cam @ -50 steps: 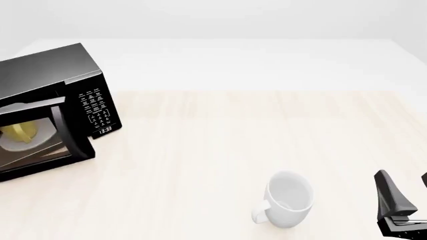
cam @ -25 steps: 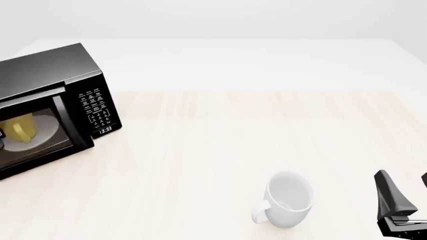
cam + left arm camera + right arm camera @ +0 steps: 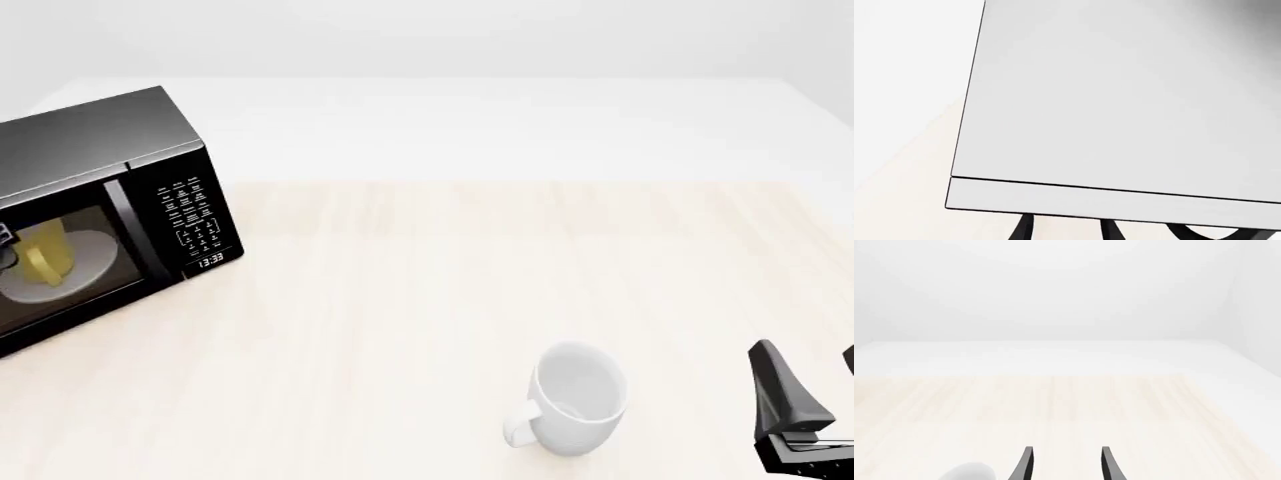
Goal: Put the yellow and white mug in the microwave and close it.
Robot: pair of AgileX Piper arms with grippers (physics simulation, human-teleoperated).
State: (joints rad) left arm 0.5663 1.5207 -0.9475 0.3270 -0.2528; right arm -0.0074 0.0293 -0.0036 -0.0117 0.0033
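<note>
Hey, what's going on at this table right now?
The yellow and white mug sits on the turntable inside the black microwave, whose door looks shut. The left gripper is right up against a flat pale surface, fingers apart. The right gripper is open and idle at the near edge, beside a white mug lying on the table.

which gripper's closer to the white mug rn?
Right. The right gripper sits just right of the white mug at the table's near edge. The left gripper is out of the front view, facing a flat grey panel.
</note>
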